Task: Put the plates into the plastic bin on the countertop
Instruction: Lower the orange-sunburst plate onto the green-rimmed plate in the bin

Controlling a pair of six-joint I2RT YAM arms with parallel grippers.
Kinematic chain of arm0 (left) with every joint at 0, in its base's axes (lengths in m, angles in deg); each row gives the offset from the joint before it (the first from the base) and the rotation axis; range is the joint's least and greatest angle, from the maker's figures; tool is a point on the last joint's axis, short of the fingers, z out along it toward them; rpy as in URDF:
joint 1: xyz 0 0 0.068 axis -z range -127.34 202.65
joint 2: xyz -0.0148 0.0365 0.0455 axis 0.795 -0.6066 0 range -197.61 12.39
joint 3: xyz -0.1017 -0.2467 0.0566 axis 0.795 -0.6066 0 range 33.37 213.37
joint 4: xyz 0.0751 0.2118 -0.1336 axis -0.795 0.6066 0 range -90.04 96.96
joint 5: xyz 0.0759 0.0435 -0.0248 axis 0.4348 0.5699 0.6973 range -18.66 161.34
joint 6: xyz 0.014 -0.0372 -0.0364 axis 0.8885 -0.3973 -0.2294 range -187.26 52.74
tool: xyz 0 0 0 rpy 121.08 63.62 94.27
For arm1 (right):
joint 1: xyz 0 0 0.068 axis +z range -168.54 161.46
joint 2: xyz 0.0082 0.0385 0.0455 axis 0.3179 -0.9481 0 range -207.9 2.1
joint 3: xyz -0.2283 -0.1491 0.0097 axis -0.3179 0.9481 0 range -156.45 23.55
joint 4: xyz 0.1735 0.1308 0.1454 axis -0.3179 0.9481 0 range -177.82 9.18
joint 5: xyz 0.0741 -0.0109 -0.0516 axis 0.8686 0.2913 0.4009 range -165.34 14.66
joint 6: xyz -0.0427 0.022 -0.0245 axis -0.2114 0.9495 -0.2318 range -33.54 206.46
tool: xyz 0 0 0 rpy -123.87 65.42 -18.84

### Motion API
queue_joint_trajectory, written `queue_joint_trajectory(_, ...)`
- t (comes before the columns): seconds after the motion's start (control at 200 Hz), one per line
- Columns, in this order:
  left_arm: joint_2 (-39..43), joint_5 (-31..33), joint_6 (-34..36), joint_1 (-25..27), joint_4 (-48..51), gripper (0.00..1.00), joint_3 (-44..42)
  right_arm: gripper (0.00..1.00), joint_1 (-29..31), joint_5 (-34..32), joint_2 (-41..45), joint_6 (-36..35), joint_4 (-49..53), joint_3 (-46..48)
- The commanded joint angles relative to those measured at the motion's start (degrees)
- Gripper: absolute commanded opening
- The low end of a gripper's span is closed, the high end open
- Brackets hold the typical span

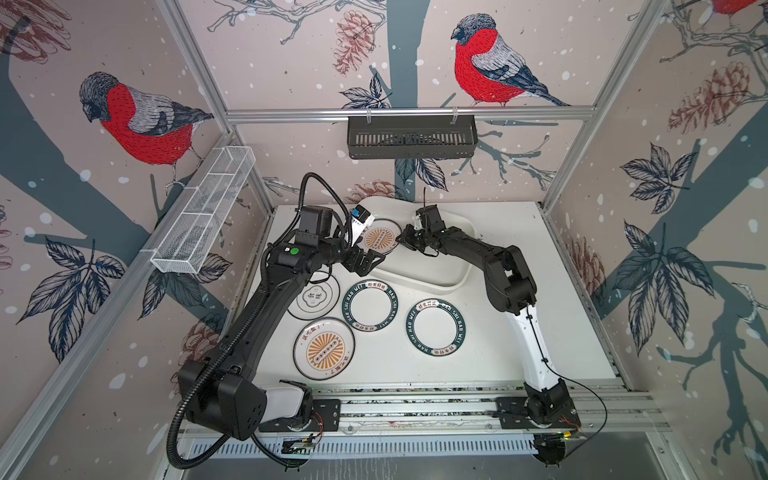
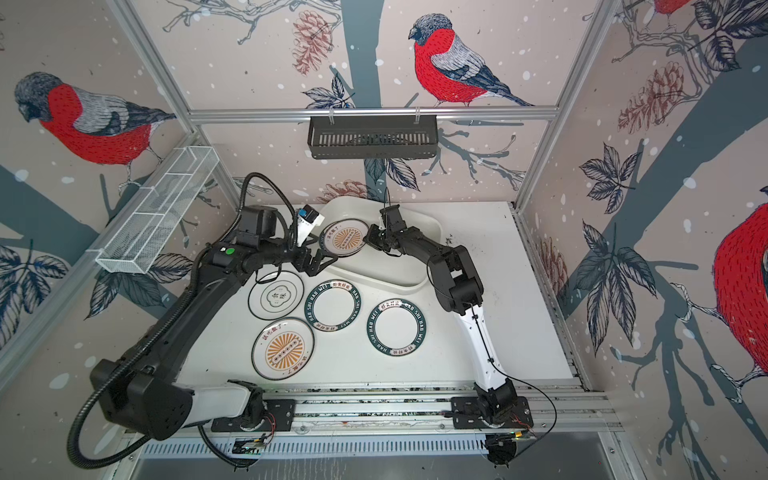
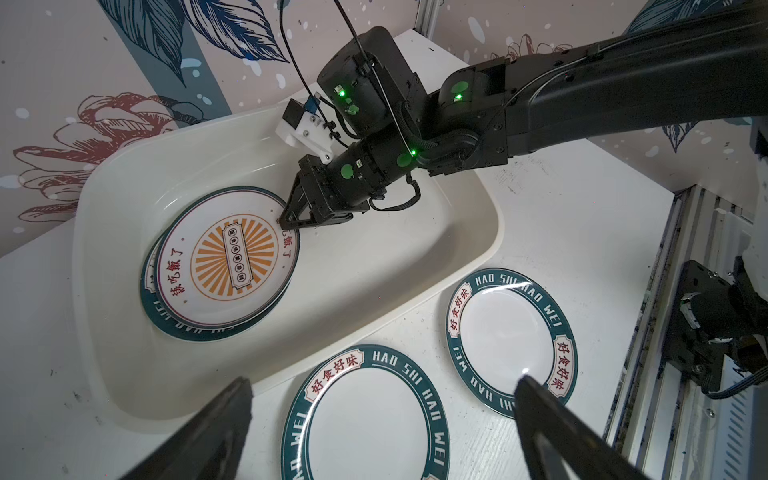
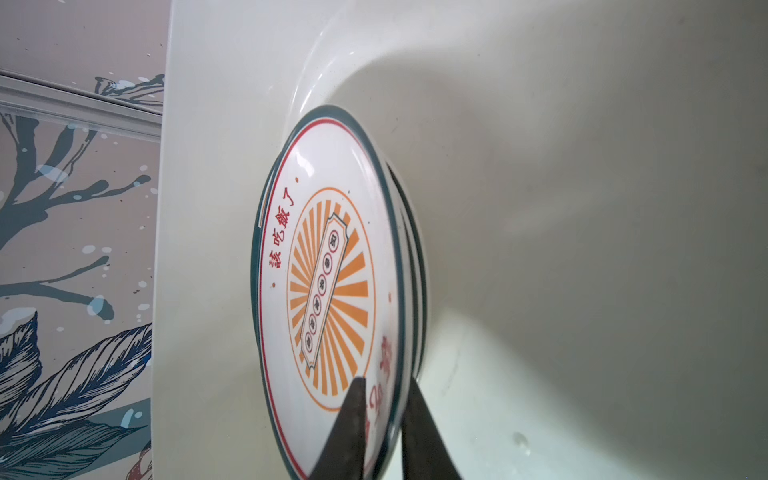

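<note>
1. The plastic bin [image 1: 424, 272] sits far-centre on the desk [image 1: 519, 353]. At its left end a sunburst plate [image 1: 378, 239] lies on a green-rimmed plate [image 3: 187, 328].
2. The right gripper [image 1: 401, 240] is nearly closed on the sunburst plate's right rim, a finger either side.
3. The left gripper [image 1: 365, 262] hovers wide open and empty at the bin's near-left edge.
4. Nearer, flat on the desk, lie a quatrefoil plate [image 1: 318, 296], a middle lettered plate [image 1: 370, 305], a right lettered plate [image 1: 435, 328] and a near sunburst plate [image 1: 324, 349].

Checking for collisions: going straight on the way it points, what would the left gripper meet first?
Probably the plastic bin on the countertop, seen ahead beyond the left gripper's open fingers.
</note>
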State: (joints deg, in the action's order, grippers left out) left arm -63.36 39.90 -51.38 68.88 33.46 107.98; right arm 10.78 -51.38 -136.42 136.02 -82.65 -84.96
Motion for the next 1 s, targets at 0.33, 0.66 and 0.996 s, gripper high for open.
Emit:
queue_joint_trajectory(0.33,-0.1,-1.0,0.3,0.0,-1.0,0.97,0.2,0.21,-0.1,-0.1,0.5,0.0,-0.5,0.8)
queue_joint_trajectory(0.66,-0.1,-0.9,0.4,0.0,-1.0,0.97,0.2,0.22,-0.1,-0.4,2.1,-0.3,-0.4,2.3)
queue_joint_trajectory(0.996,-0.2,-1.2,0.1,0.0,-1.0,0.97,0.3,0.17,0.0,0.1,2.4,0.0,-1.2,3.1)
